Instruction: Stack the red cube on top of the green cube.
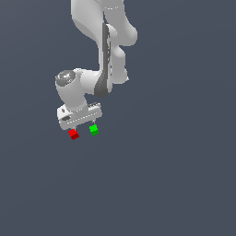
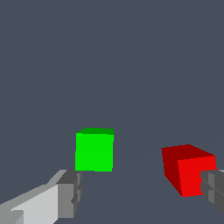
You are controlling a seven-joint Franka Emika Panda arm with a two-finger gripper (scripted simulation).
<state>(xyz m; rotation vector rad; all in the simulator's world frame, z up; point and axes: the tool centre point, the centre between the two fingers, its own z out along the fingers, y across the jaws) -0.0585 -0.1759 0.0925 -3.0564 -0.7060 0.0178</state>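
Note:
The red cube and the green cube lie apart on the flat grey floor, the red one toward the exterior view's left. My gripper hangs low right above them, open and empty. In the wrist view its two fingers stand wide apart. One grey fingertip is just in front of the green cube. The other fingertip overlaps the edge of the red cube. I cannot tell whether that fingertip touches it.
The plain dark grey floor stretches all around. The white arm rises behind the gripper toward the top of the exterior view. No other objects show.

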